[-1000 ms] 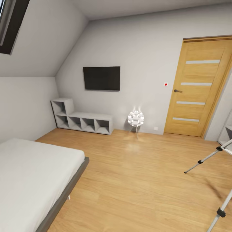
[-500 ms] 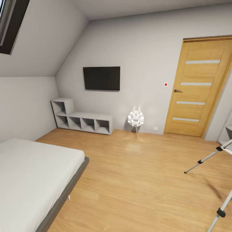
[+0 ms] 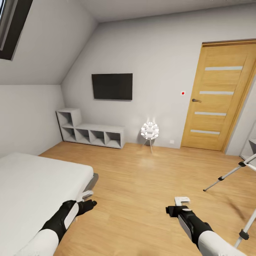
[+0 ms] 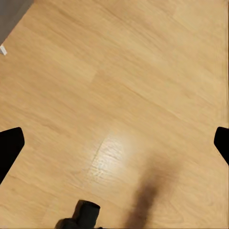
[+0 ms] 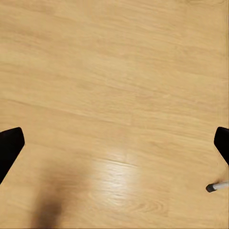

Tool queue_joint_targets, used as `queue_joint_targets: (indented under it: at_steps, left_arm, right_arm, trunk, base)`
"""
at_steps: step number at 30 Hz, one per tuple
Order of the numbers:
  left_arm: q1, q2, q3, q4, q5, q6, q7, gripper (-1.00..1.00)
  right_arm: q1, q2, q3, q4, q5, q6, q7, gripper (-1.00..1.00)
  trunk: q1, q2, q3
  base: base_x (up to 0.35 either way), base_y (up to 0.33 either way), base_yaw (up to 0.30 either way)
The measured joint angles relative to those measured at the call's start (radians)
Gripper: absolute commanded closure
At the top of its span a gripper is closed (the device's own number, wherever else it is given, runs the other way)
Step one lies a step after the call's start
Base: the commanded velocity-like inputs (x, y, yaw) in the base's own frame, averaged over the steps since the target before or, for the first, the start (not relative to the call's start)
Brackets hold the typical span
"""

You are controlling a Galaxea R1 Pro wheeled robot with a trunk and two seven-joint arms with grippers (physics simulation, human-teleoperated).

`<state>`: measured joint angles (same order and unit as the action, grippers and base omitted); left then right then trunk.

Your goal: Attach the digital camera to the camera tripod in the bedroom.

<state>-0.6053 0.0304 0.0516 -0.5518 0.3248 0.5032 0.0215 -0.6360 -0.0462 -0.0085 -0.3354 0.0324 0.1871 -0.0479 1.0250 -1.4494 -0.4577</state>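
A bedroom (image 3: pixel 149 185) with a light wood plank floor is lying ahead of the robot, seen from its head camera. At the far left, one bed (image 3: pixel 32 192) with a white mattress is sitting on a grey frame. The left arm is reaching forward and low beside the bed's corner, black forearm angled inward, its left gripper (image 3: pixel 88 199) hanging over the floor. In the left wrist view the two black fingertips (image 4: pixel 9 148) are sitting at opposite edges of the frame, spread wide with bare floor between them, holding nothing.

Against the back wall, one grey cube shelf (image 3: pixel 90 131) is standing with five open cubes, one stacked on a row of four. Above it one black screen (image 3: pixel 112 86) is hanging on the pale grey wall. Further right, one small floor lamp (image 3: pixel 149 132) with a cluster of white balls is standing on thin legs.

The right arm is reaching forward over the floor, its right gripper (image 3: pixel 179 204) pointing down. In the right wrist view its fingertips (image 5: pixel 9 145) are likewise spread wide and holding nothing.

One oak door (image 3: pixel 220 96) with four pale strips is standing shut. At the far right edge, two silver legs of the camera tripod (image 3: pixel 231 173) are showing, well apart from both grippers
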Motion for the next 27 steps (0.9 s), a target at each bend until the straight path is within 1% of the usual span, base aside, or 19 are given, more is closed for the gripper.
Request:
queue_joint_targets:
  at_steps: [1, 4, 5, 9, 14, 21, 24, 25, 27]
  left_arm:
    - [-0.004, -0.008, -0.015, -0.01, -0.013, -0.002, -0.002, -1.0]
    - [-0.007, -0.016, -0.048, -0.025, -0.041, -0.002, -0.003, -1.0]
    - [-0.009, -0.019, -0.069, -0.032, -0.059, -0.001, -0.001, -1.0]
    - [-0.01, -0.022, -0.101, -0.054, -0.085, 0.004, 0.002, -1.0]
    - [-0.011, -0.028, -0.114, -0.082, -0.093, 0.006, 0.003, -1.0]
    - [-0.011, -0.04, -0.117, -0.092, -0.089, 0.006, 0.003, -1.0]
    - [-0.011, -0.05, -0.117, -0.09, -0.087, 0.006, 0.004, -1.0]
    - [-0.011, -0.062, -0.117, -0.089, -0.087, 0.006, 0.005, -1.0]
    - [-0.011, -0.067, -0.117, -0.087, -0.088, 0.006, 0.006, -1.0]
  right_arm:
    - [-0.005, 0.003, 0.0, -0.009, -0.001, -0.003, 0.004, -1.0]
    - [-0.01, 0.006, 0.0, -0.02, -0.003, -0.006, 0.004, -1.0]
    - [-0.011, 0.007, 0.0, -0.026, -0.004, -0.007, 0.003, -1.0]
    - [-0.014, 0.007, -0.001, -0.033, -0.004, -0.007, 0.001, -1.0]
    - [-0.015, 0.008, 0.0, -0.036, -0.005, -0.008, 0.001, -1.0]
    - [-0.015, 0.007, 0.001, -0.037, -0.006, -0.003, 0.006, -1.0]
    - [-0.015, 0.007, 0.001, -0.037, -0.007, -0.001, 0.009, -1.0]
    - [-0.015, 0.006, 0.001, -0.03, -0.007, -0.003, 0.007, -1.0]
    - [-0.015, 0.007, 0.001, -0.027, -0.007, -0.004, 0.005, -1.0]
  trunk:
    - [0.0, 0.0, 0.0]
    - [0.0, 0.0, 0.0]
    - [0.0, 0.0, 0.0]
    - [0.0, 0.0, 0.0]
    - [0.0, 0.0, 0.0]
    - [0.0, 0.0, 0.0]
    - [0.0, 0.0, 0.0]
    - [0.0, 0.0, 0.0]
    - [0.0, 0.0, 0.0]
  base:
    - [0.0, 0.0, 0.0]
    - [0.0, 0.0, 0.0]
    - [0.0, 0.0, 0.0]
    - [0.0, 0.0, 0.0]
    - [0.0, 0.0, 0.0]
    - [0.0, 0.0, 0.0]
    - [0.0, 0.0, 0.0]
    - [0.0, 0.0, 0.0]
    - [0.0, 0.0, 0.0]
